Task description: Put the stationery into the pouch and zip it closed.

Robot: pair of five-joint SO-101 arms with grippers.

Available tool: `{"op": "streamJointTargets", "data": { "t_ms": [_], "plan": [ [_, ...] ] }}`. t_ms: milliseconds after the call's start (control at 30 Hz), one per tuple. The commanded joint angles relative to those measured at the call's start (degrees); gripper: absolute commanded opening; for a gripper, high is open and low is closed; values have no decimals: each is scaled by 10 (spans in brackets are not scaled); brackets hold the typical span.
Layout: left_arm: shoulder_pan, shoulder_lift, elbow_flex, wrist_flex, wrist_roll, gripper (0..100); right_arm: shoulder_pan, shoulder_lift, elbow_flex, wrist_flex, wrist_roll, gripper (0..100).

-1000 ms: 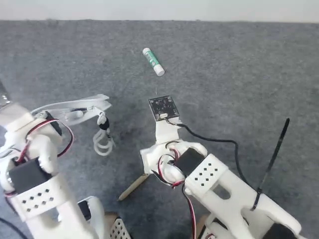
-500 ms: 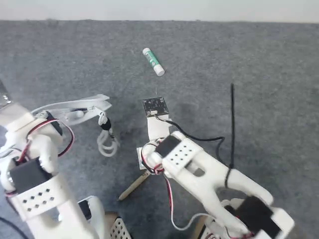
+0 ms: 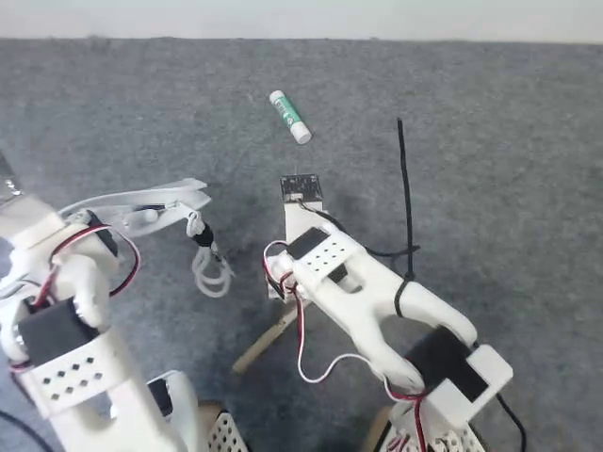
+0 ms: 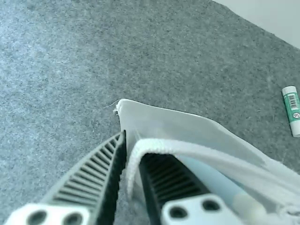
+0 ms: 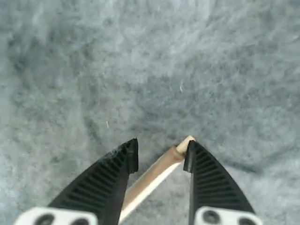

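Note:
My left gripper (image 4: 127,143) is shut on the edge of a translucent white pouch (image 4: 187,133), held well above the carpet at the left (image 3: 151,200). A cord with white rings (image 3: 209,268) hangs from the pouch's end. A light wooden pencil (image 3: 268,337) lies on the carpet near the front centre. My right gripper (image 5: 161,150) is open and low over the pencil (image 5: 152,177); the pencil's tip lies between the fingertips, against one finger. A white and green glue stick (image 3: 289,116) lies farther back (image 4: 291,110).
Grey carpet (image 3: 490,141) covers the whole table, with open room at the back and right. The two arm bases stand close together at the front edge. A black cable tie (image 3: 405,188) sticks up from the right arm.
The right arm has swung forward and left, lowering its gripper over the pencil, which shifted slightly. The pouch's ring cord has swung a little to the right. The left arm has kept still.

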Motion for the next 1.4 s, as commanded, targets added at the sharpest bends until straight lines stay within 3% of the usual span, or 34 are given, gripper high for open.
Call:
{"op": "streamJointTargets", "data": {
  "t_ms": [0,267,567,1067,1267,1367],
  "plan": [
    [-3,-18,-11,-24,9,9,3,5,-30,10,-4,165],
    [-3,-18,-10,-24,9,9,2,7,-66,93,-4,165],
    [-3,-18,-10,-24,8,9,-35,11,-50,104,-3,163],
    [-3,-18,-10,-24,8,9,-34,61,-47,106,19,162],
    [-3,-18,-10,-24,7,9,-31,62,-95,176,20,9],
    [-3,-18,-10,-24,7,9,-31,62,-108,196,20,17]
  ]
}}
